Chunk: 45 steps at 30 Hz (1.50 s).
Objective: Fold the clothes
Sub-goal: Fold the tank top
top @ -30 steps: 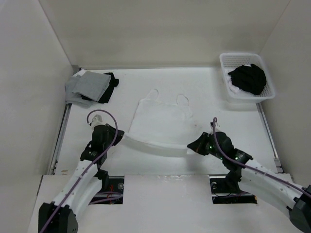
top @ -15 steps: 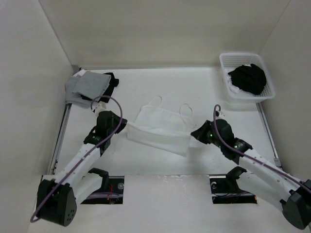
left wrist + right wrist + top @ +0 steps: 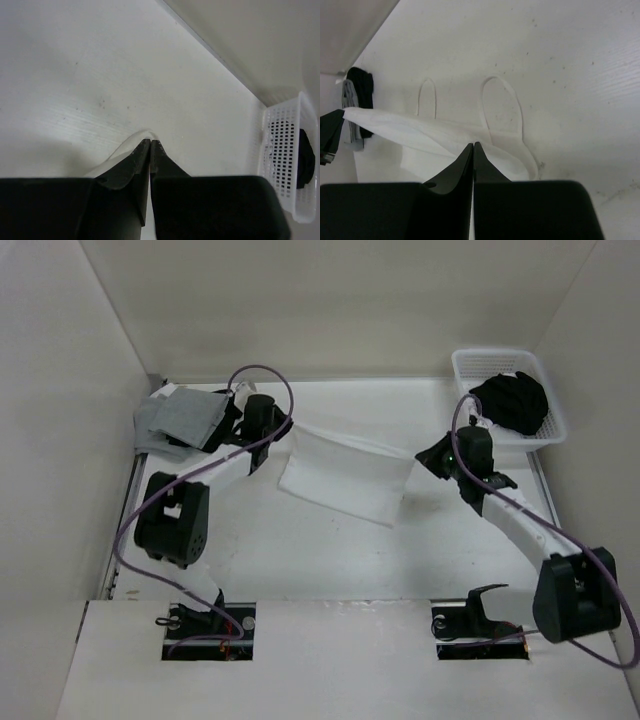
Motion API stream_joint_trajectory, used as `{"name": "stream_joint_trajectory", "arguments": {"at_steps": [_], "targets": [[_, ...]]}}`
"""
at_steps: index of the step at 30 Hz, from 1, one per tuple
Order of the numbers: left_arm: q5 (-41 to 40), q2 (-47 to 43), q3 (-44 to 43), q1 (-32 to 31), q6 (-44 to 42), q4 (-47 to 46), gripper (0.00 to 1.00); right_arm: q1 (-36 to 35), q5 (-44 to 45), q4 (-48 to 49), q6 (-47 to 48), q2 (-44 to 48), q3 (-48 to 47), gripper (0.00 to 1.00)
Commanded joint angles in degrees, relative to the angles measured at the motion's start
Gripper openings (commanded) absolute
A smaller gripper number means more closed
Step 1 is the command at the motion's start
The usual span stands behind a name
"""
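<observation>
Garment stack (image 3: pixel 185 420) back left; black bundle (image 3: pixel 512 400) fills the basket (image 3: pixel 495 353).

White tank top (image 3: pixel 435 136) between closed jaws

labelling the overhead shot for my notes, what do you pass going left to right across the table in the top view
grey and black garment stack → left fingers → white tank top, held up between both arms → right fingers → white basket with the black garment bundle in it
</observation>
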State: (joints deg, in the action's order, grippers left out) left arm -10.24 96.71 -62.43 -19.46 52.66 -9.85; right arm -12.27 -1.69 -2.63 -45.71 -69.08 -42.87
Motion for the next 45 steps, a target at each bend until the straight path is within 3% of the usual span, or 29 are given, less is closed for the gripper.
{"name": "stream_joint_trajectory", "arguments": {"at_steps": [1, 5, 7, 9, 12, 17, 21, 25, 28, 31, 38, 45], "targets": [[-1.45, 5.93, -7.86, 0.44, -2.12, -0.71, 0.04, 3.69, -3.05, 6.23, 1.15, -8.32, -6.07, 0.03], [-1.89, 10.34, -11.57, 1.4, -2.57, -0.26, 0.21, 6.34, -3.58, 7.82, 0.37, -18.18, -10.99, 0.19], [-2.41, 8.51, -9.65, 1.84, -2.83, -0.7, 0.28, 6.17, -3.41, 8.08, 0.19, -18.73, -11.01, 0.28], [-3.55, 4.83, -4.74, 1.84, -3.01, -1.57, 0.29, 5.73, -2.01, 8.34, 0.89, -16.89, -8.91, 0.34], [-4.44, -2.46, 8.16, 1.14, -1.78, -6.13, 0.29, 3.45, 0.37, 9.13, 1.42, -11.8, -3.11, 0.34], [1.25, -10.21, 27.08, 1.49, 0.95, -12.29, 0.31, -2.79, 1.96, 11.33, 0.1, -1.17, 10.59, 0.02], [9.61, -10.31, 31.84, 2.46, 0.86, -17.57, 0.36, -7.19, 2.83, 10.81, -1.66, 5.43, 18.07, 0.03], [11.55, -8.38, 31.68, 2.55, 0.51, -19.68, 0.39, -9.21, 3.98, 10.28, -3.41, 9.83, 23.0, 0.19], [11.73, -7.06, 31.5, 2.55, 0.95, -20.82, 0.39, -9.48, 4.07, 10.72, -4.47, 10.98, 25.55, 0.33], [12.26, -5.83, 31.76, 2.46, 1.56, -22.23, 0.39, -9.48, 3.98, 11.51, -4.56, 10.02, 26.26, 0.4], [11.74, -2.75, 31.15, 2.9, 2.79, -21.88, 0.31, -10.88, 1.35, 16.86, -4.91, 1.94, 24.51, 0.44], [11.56, -2.75, 31.5, 3.95, 3.59, -21.62, 0.19, -13.87, 1.52, 20.38, -6.75, 1.14, 24.94, 0.45]]}}
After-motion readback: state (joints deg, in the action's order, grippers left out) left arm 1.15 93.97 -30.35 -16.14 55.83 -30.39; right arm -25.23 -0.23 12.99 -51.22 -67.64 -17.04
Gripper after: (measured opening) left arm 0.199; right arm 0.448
